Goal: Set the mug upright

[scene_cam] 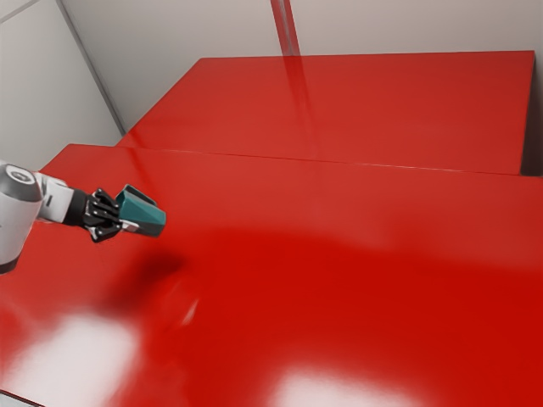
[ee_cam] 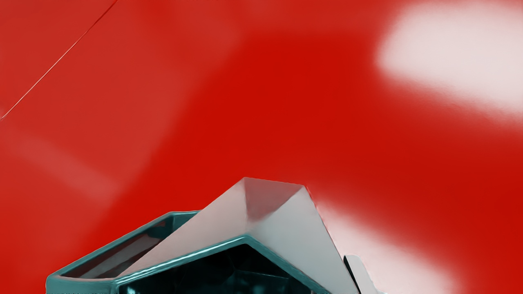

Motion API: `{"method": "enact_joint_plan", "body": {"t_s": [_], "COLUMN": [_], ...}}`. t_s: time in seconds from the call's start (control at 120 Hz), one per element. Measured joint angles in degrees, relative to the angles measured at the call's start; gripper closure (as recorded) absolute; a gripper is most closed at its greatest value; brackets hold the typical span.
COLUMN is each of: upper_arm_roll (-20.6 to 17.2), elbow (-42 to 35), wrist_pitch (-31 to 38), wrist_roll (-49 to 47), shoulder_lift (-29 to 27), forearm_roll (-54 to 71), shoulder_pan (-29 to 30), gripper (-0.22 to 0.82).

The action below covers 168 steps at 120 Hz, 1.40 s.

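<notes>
The tool (scene_cam: 121, 217) grips the mug (scene_cam: 144, 215), dark interior (ee_cam: 253, 271) facing wrist view.

Room above red table (scene_cam: 339, 297), mug (scene_cam: 146, 217) obstructing at gripper (scene_cam: 127, 211)

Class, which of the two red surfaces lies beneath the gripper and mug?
The nearer surface, reaching the exterior view's bottom edge; the farther surface lies beyond the seam.
</notes>
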Motion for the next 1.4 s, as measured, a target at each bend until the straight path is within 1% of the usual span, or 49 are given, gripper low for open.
{"method": "enact_joint_plan", "body": {"t_s": [0.05, 0.108, 0.158, 0.225, 0.283, 0.367, 0.425, 0.5, 0.7, 0.883, 1.142, 1.4], "upper_arm_roll": [-0.9, -3.1, -4.8, -6.0, -6.3, -6.4, -6.0, -4.7, -3.9, -4.0, -4.0, -4.2], "elbow": [2.8, 4.8, 5.3, 4.5, 2.1, -1.8, -3.4, -4.9, -5.5, -5.3, -4.6, -2.8], "wrist_pitch": [-2.0, -4.8, -7.1, -10.1, -12.2, -14.1, -14.9, -14.8, -11.3, -9.3, -7.7, -5.8], "wrist_roll": [-2.9, -7.8, -13.0, -20.9, -28.2, -37.8, -43.9, -50.9, -66.0, -75.9, -85.8, -92.5], "shoulder_lift": [0.5, 0.3, -0.4, -3.0, -6.9, -11.6, -12.8, -13.0, -9.0, -8.2, -6.3, -2.2], "forearm_roll": [5.8, 13.0, 19.0, 26.7, 33.2, 39.4, 42.2, 45.0, 48.6, 49.0, 48.8, 46.8], "shoulder_pan": [0.0, 0.0, -0.3, -1.5, -2.9, -3.4, -3.3, -3.2, -3.5, -7.1, -11.5, -15.7], "gripper": [0.78, 0.78, 0.78, 0.78, 0.79, 0.79, 0.79, 0.79, 0.79, 0.79, 0.79, 0.79]}}
